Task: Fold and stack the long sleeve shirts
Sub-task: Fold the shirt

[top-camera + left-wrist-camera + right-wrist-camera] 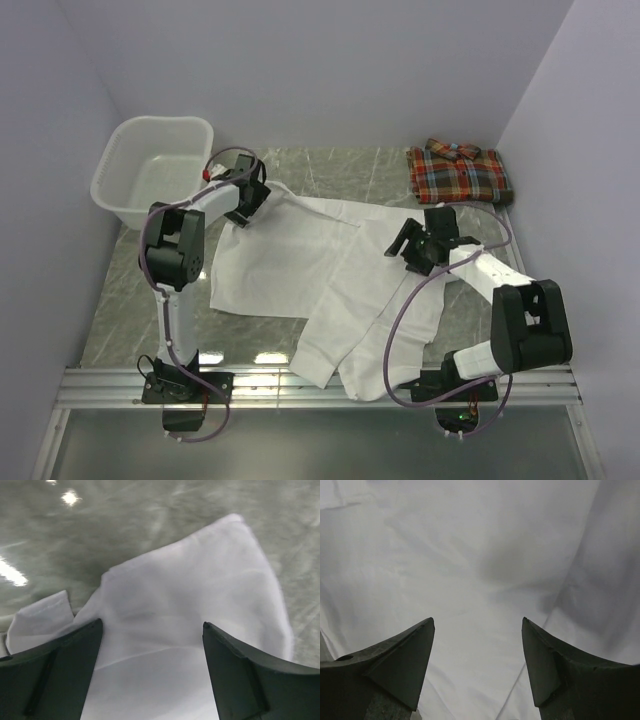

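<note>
1. Hovering over the upper-left corner of the white shirt (300, 270): left fingers (60, 670), spread wide, gripping nothing.
2. Right fingers (395, 665) also apart and empty, above the shirt's right-of-centre cloth.
3. White shirt lies unfolded across mid-frame of the counter (340, 170).
4. Plaid shirt (458, 172) sits folded at upper right; basket (150, 170) at upper left.

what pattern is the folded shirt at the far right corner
Red-orange plaid shirt, clearest from the top external view.
</note>
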Tool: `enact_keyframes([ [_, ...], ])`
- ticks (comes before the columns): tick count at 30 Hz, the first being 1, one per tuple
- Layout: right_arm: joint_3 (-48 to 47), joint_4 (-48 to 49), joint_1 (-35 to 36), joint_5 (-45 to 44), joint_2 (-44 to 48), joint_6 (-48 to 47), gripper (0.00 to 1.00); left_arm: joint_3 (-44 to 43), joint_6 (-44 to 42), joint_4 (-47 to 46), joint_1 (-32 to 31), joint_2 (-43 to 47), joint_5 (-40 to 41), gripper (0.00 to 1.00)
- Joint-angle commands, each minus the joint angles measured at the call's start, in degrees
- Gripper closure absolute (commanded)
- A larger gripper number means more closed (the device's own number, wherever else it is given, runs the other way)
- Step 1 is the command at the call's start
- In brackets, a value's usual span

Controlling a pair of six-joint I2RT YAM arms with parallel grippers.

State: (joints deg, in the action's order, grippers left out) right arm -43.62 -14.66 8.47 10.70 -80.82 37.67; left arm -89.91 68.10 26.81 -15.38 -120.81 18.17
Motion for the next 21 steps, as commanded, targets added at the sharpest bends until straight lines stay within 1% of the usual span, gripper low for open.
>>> enact_keyframes([
  [1,1.9,-1.2,-0.2,0.2,-1.0,2.0,0.23,6.4,3.1,0.4,0.4,3.6,3.5,0.12],
  [8,6.1,-6.2,-1.5,1.0,-0.9,2.6,0.22,18.8,4.4,0.1,0.7,10.9,5.6,0.13],
  [12,8.3,-7.6,-1.9,1.0,0.5,3.1,0.22,26.3,4.6,0.7,1.0,16.9,7.0,0.13],
  [14,9.3,-8.5,-2.0,0.6,0.9,3.2,0.21,28.1,4.9,1.0,1.3,19.1,7.7,0.13],
  [17,10.8,-9.2,-2.4,0.1,2.0,2.9,0.21,29.2,4.4,2.3,2.2,22.8,8.4,0.12],
  [21,11.8,-8.6,-2.6,-0.4,3.9,1.7,0.21,23.9,4.8,6.8,2.4,24.5,10.5,0.1],
])
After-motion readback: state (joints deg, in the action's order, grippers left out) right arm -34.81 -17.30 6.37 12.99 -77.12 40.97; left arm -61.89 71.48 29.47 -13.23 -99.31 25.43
